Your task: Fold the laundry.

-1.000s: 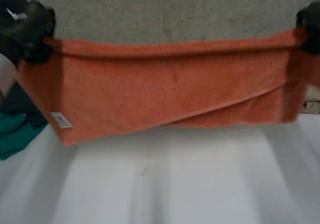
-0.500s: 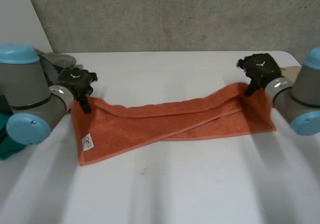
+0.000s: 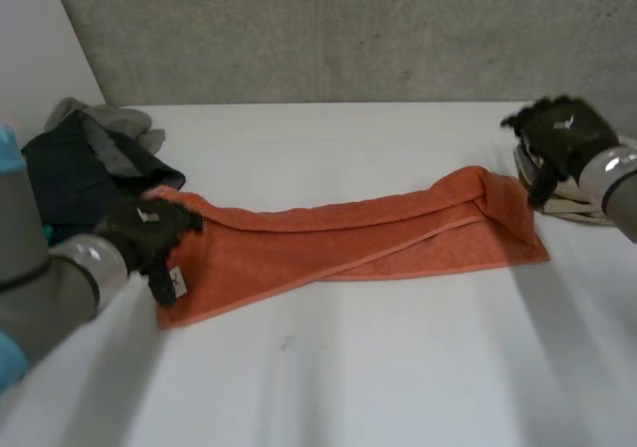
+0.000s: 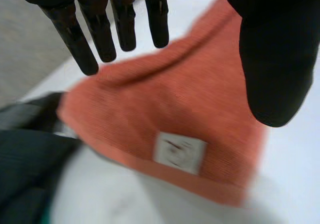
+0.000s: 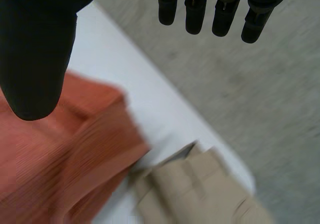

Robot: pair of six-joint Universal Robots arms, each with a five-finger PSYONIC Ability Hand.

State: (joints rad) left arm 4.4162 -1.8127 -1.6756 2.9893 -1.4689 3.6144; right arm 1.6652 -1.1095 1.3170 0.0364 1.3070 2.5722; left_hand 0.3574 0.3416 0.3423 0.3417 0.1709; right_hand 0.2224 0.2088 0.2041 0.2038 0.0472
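Across the middle of the white table (image 3: 348,377) lies a long orange terry towel (image 3: 348,243), doubled lengthwise into a narrow strip. Its long axis runs from the robot's left to its right, and the right end sits a little farther back.

The left hand (image 3: 149,236) is at the towel's left end, over the near corner that carries a small white label (image 4: 179,151). Its fingers are straight and spread, thumb held wide, and nothing is pinched between them. The right hand (image 3: 557,133) hangs behind and just outside the towel's right end, clear of the cloth, with its fingers also straight and relaxed and holding nothing.

Each short end therefore has its own hand close by. For a fold across the length, the left hand looks better placed, since it is already on its corner.

A heap of dark clothes (image 3: 80,168) sits behind the left hand, just beside the towel's far left corner. A folded beige cloth (image 5: 200,189) lies by the right end, partly hidden by the right hand.

It is hard to tell whether the left fingertips touch the towel. The bunched right end hides how its layers lie.
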